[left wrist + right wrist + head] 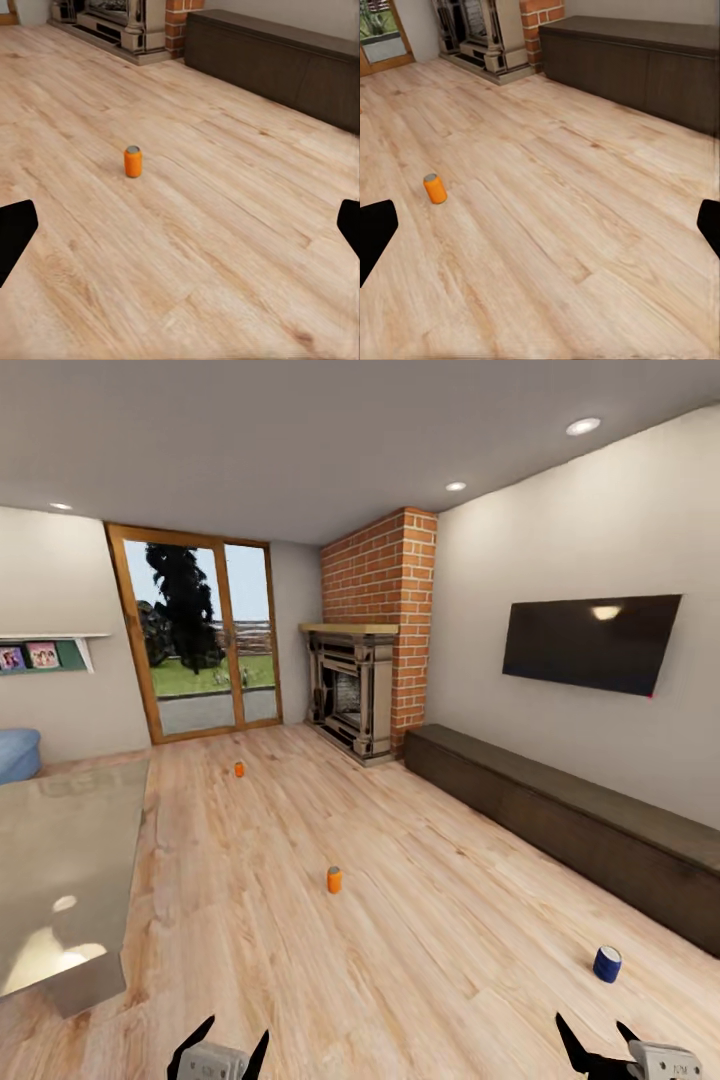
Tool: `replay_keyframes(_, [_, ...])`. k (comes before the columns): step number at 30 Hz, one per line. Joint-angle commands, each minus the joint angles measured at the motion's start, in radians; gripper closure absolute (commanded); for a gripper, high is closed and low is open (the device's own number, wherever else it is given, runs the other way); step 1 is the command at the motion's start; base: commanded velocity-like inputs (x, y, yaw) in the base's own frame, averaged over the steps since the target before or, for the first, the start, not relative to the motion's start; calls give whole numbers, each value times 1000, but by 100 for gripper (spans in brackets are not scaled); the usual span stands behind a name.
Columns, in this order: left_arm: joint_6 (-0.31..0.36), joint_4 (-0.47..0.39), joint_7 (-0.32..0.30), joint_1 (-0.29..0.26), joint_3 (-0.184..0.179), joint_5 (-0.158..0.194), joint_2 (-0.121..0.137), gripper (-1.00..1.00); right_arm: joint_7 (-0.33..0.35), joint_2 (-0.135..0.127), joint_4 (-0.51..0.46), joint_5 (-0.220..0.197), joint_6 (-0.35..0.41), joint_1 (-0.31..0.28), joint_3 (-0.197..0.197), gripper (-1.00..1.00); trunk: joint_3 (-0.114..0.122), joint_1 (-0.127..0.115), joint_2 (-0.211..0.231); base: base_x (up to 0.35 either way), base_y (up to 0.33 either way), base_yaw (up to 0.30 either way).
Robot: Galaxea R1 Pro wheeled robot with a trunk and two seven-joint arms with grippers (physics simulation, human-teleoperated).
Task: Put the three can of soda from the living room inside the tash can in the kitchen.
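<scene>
I am in the living room, on its wood-plank floor [420, 920]. One orange can of soda [334, 880] stands upright on the planks ahead of me, and it also appears in the left wrist view [133, 161] and the right wrist view [435, 188]. A second can of soda [239, 768] stands farther off, toward the glass doors. My left gripper [235, 1035] [180, 229] is open and holds nothing, well short of the near can. My right gripper [592, 1028] [540, 229] is open too, with nothing between its fingers. The tash can and the kitchen are out of view.
A glass coffee table [60, 860] fills the left side, with a blue sofa [18, 752] behind it. A long dark low cabinet [570, 830] runs along the right wall under a TV [590, 642]. A brick fireplace [365, 680] stands at the back. A small blue cylinder [607, 964] sits on the floor near my right gripper.
</scene>
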Motion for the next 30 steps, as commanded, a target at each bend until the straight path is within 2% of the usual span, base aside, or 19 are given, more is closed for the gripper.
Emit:
replay_keyframes(1, [0, 0, 0, 0, 0, 0, 0, -100, 0, 0, 0, 0, 0, 0, 0, -100, 0, 0, 0, -245, -214, -246])
replay_keyframes(30, [0, 2, 0, 0, 0, 1, -1, -100, -1, 0, 16, 0, -1, 0, 0, -100, 11, 0, 0, -245, -215, -246])
